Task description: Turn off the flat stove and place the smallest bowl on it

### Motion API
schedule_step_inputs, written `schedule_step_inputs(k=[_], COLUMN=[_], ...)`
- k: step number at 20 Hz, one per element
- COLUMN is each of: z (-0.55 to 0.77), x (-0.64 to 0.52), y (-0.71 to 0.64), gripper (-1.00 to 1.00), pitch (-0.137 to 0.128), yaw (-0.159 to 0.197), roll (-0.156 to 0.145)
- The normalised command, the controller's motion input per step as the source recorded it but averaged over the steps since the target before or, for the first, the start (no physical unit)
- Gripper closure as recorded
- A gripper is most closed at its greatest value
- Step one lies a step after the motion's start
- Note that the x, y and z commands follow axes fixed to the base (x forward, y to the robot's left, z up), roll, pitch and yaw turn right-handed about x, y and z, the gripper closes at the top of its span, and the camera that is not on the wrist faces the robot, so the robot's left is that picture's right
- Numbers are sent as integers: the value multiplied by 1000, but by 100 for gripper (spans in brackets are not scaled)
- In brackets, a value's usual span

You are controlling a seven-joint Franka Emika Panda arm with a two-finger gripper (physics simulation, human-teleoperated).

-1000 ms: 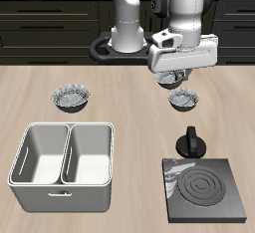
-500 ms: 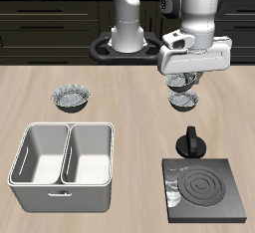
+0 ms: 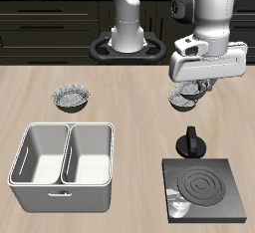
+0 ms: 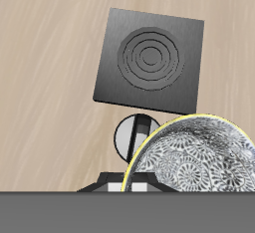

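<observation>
Gripper [image 3: 202, 86] hangs above the table's back half, over a grey crinkled bowl [image 3: 183, 100] that sits on the wood. A second crinkled bowl [image 4: 195, 167] fills the wrist view right at the fingers, grey and white patterned inside, yellowish rim; it appears held up in the gripper, but the fingers themselves are hidden in both views, so whether they pinch it or stand apart I cannot tell. Which of these bowls is smallest I cannot tell either.

Stove [image 3: 207, 189] lies at the front edge, well apart from the gripper. Coils dark, no red. Black knob [image 3: 190, 143] at its back edge.

Another crinkled bowl [image 3: 73, 98] sits farther along the table. White two-basin tray [image 3: 62, 164] near the front edge.
</observation>
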Motion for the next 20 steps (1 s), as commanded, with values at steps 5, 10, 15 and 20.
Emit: schedule_step_inputs(k=[5, 10, 15, 20], z=[48, 27, 73, 43], x=[314, 346, 322, 245], y=[126, -21, -138, -150], gripper=[100, 100, 100, 100], pitch=[1, 6, -10, -9], yaw=[29, 28, -18, -14], roll=[44, -14, -57, -70])
